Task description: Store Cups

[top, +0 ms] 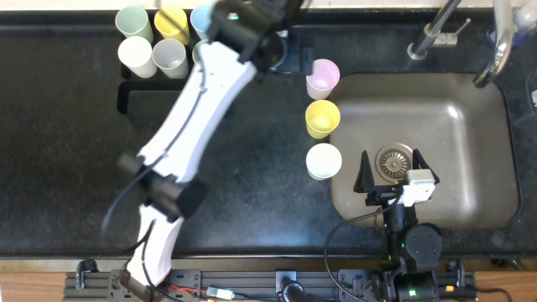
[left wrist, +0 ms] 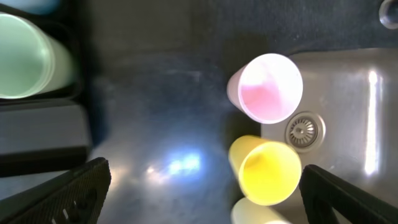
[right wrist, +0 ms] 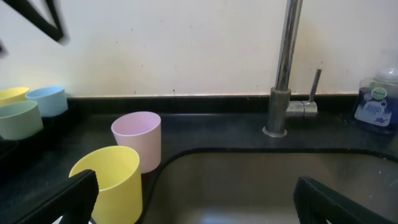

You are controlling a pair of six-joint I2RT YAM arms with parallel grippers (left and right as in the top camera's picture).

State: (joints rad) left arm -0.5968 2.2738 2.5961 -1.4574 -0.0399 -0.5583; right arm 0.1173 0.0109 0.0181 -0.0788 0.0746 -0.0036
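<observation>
Three cups stand in a row on the dark counter along the sink's left edge: a pink cup, a yellow cup and a white cup. Several more cups, among them a green cup and a blue cup, sit in the black rack at the back left. My left gripper hangs open and holds nothing, high above the counter between the rack and the pink cup. My right gripper is open over the sink, facing the back of the sink.
The steel sink with its drain takes up the right side. A faucet rises behind it, and a soap bottle stands at the back right. Bare dark counter lies in front of the rack.
</observation>
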